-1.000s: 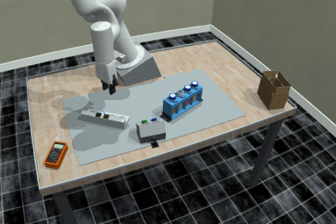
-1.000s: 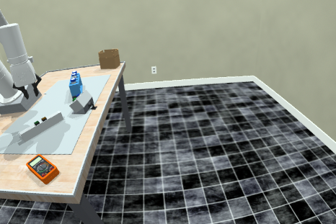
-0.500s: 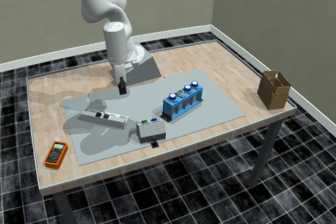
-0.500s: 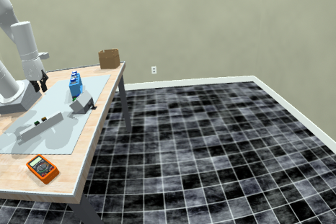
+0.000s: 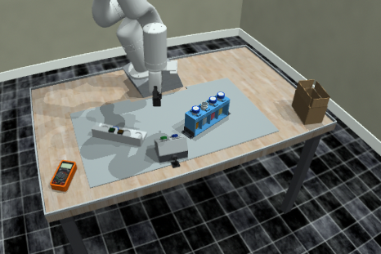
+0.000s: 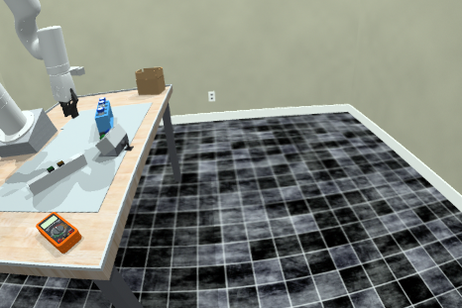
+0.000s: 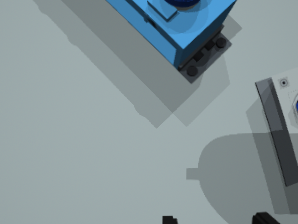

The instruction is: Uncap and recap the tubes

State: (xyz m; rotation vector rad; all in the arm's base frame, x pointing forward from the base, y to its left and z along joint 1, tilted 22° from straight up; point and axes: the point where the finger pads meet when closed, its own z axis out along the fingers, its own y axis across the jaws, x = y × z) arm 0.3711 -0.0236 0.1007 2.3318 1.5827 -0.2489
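My gripper [image 5: 157, 102] [image 6: 70, 112] [image 7: 215, 220] is partly open and empty, above the mat between the cap tray and the blue decapping station [image 5: 192, 125] [image 6: 104, 121] [image 7: 195, 25]. Tube 3 [image 5: 204, 104] has no cap. Blue-and-white caps sit on tube 4 [image 5: 195, 109], tube 2 [image 5: 212, 100] and tube 1 [image 5: 221, 95]. In the white cap tray [image 5: 134, 139] [image 6: 57, 174], a blue-rimmed cap [image 5: 117, 128] shows in nest 3, partly hidden by the lamps. The green lamp [image 5: 111, 130] and amber lamp [image 5: 120, 131] look dark. The housing [image 5: 172, 151] carries the READY key [image 5: 163, 137] and CYCLE key [image 5: 175, 135].
An orange multimeter [image 5: 63, 176] [image 6: 58, 232] lies at the table's left front in the top view. An open cardboard box [image 5: 311, 104] [image 6: 150, 81] stands near the right edge. A small black piece [image 5: 175, 163] lies in front of the housing.
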